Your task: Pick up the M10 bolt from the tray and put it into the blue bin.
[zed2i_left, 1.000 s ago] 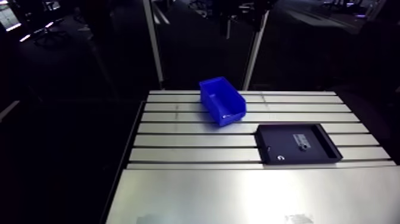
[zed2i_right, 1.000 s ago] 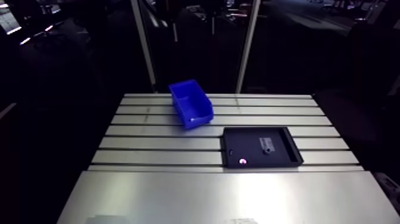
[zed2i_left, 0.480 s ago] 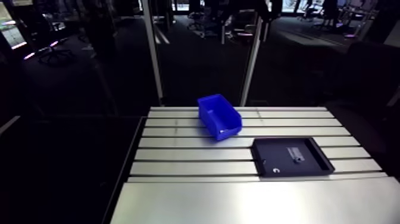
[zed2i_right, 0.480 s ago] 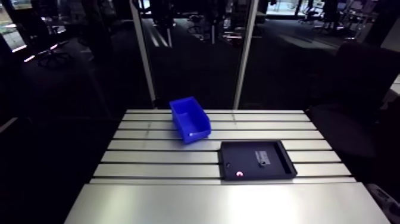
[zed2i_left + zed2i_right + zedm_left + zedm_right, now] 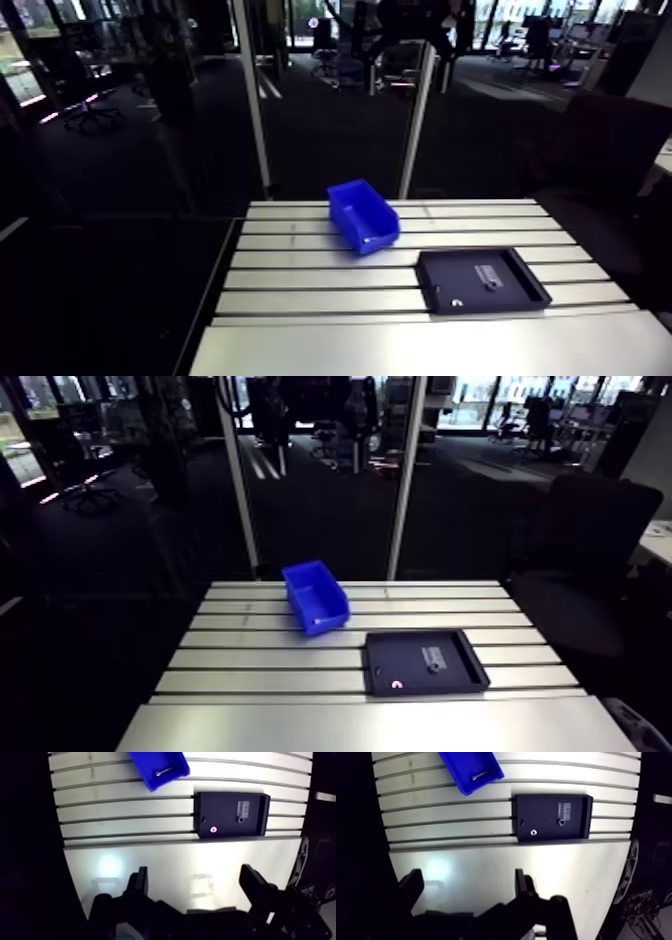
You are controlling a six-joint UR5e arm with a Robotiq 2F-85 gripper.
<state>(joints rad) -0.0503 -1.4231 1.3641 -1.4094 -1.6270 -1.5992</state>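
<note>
Wrist view from my end: the black two-finger Robotiq gripper (image 5: 195, 877) is spread wide w/ nothing between its fingers (image 5: 140, 883), and it hangs high over the smooth front plate (image 5: 165, 859) of the slotted aluminium table (image 5: 125, 807). My ref. point is the flat black rectangular tray (image 5: 220, 802), which lies flat on the slats, ahead of the gripper and well apart from it. Inside the tray, a small ring (image 5: 213, 830) w/ a pinkish glint sits near the rim on the gripper side. A small dark round piece (image 5: 240, 819) and a pale striped label (image 5: 243, 806) are toward the tray end farthest from the bin. The open-top blue plastic bin (image 5: 142, 767) stands beyond the tray's far corner, off to one side, askew to the slats and near the tray but not touching it. The thin silvery M10 bolt (image 5: 164, 772) is already in that bin, not in the tray. It lies on its side on the bin floor, approx. along the wall nearest the tray. Arm view shows the same layout: bin diagonally off the tray's corner, w/ bare slats between them.
</note>
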